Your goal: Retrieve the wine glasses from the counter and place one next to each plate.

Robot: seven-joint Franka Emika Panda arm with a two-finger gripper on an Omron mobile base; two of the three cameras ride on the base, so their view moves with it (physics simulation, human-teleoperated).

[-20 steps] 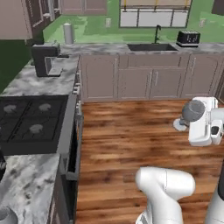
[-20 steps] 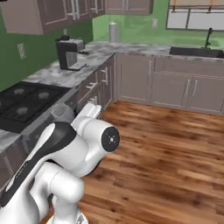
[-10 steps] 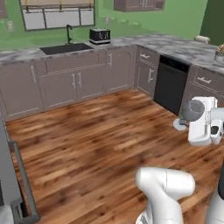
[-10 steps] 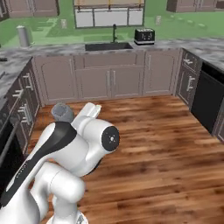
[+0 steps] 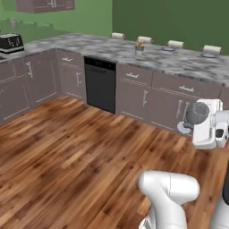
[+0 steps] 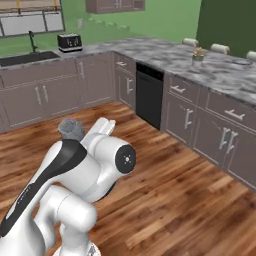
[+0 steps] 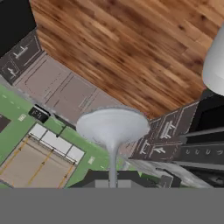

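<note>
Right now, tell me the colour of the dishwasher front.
Black; the dishwasher shows best in the left base view, set among mauve-brown cabinets.

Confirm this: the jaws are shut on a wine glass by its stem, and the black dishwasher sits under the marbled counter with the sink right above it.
Wrong on the sink. The sink sits on the other counter run by the toaster, not above the dishwasher, per the right base view. The wine glass is held by its stem.

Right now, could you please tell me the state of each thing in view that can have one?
gripper: shut on the wine glass stem.
wine glass: held by its stem, off any surface.
dishwasher: door closed.
counter drawers: closed.
plates: lying flat on the marbled top, apart from each other.
potted plant: upright on that top.
</note>
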